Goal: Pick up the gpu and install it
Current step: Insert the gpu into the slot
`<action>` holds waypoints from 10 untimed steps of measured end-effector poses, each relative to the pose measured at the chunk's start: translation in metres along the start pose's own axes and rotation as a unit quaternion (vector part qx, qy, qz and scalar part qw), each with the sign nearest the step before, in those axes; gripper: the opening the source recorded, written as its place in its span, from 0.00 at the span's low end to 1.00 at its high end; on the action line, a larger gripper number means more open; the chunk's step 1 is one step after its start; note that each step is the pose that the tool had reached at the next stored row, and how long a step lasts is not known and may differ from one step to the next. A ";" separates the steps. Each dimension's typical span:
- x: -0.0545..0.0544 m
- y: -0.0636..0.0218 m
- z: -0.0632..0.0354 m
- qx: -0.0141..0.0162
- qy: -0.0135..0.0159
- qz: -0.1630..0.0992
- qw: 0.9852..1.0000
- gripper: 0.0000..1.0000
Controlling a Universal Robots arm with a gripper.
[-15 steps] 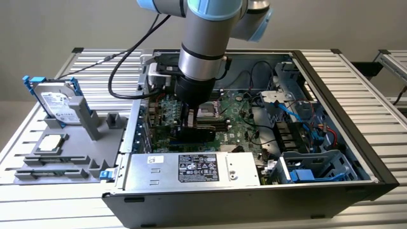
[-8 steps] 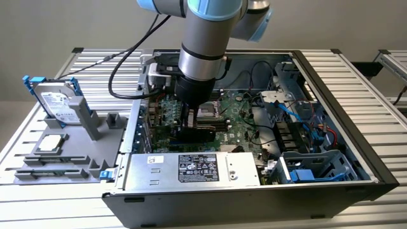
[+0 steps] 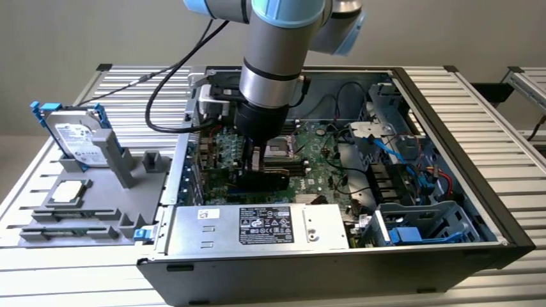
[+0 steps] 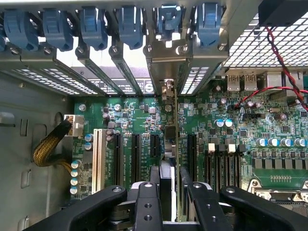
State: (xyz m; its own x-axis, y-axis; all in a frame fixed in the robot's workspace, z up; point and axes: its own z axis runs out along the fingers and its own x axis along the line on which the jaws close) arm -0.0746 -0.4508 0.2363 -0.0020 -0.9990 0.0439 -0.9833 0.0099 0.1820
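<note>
Slatted metal surface point(image 3: 477, 115) carrying an open computer case point(image 3: 341, 268): gpu installation step.
End effector point(image 4: 166, 192) is letting go of the gpu point(image 4: 169, 144), edge-on in a motherboard point(image 4: 231, 139) slot; seating calls for straight downward alignment.

Exterior view: high, angled down, whole computer case point(image 3: 341, 256). Wrist view: close, straight down. Both see motherboard point(image 4: 130, 120).

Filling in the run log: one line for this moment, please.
gripper: opening, letting go of gpu | gpu: upright, edge-on in motherboard slot | place: inside case
</note>
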 end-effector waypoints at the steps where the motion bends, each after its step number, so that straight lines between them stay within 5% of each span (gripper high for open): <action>1: 0.000 0.0001 0.0009 0.000 -0.001 0.000 1.000 0.28; 10: 0.000 0.0005 -0.0015 0.000 0.000 0.000 1.000 0.69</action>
State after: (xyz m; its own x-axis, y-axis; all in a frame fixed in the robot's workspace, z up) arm -0.0748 -0.4508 0.2379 -0.0018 -0.9991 0.0435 -0.9833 0.0097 0.1817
